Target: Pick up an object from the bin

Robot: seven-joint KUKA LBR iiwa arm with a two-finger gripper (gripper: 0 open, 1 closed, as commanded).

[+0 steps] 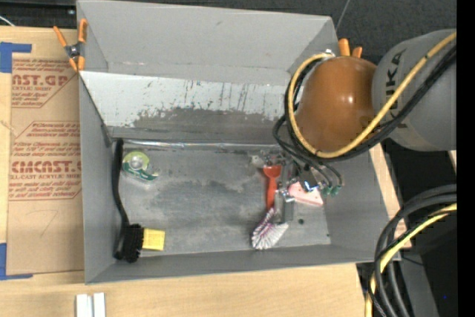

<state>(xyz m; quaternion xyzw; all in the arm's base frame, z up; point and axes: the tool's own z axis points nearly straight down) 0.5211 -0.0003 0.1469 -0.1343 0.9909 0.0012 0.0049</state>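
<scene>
We look down on a dark surface carrying a grey metal bin (223,48), its floor scuffed and mostly bare. From the right, the robot arm (423,93) leans over the bin's right-hand wall, with a rounded orange cover (338,104) at its wrist and black and yellow cables looped around it. Below the cover, the gripper (284,203) hangs low over the right part of the floor (we cannot tell whether it is released or clenched, since the wrist and cables crowd it).

Directly beneath it lies a small brush with a red handle (272,183), its pale pink bristles pointing toward the front wall; the gripper overlaps the middle of it. Well apart, along the left wall, lies a long black brush (119,189), its head in the front-left corner. A yellow block (154,239) sits just beside that head. Near the back-left corner rests a small roll of tape (139,165) with a green edge.
</scene>
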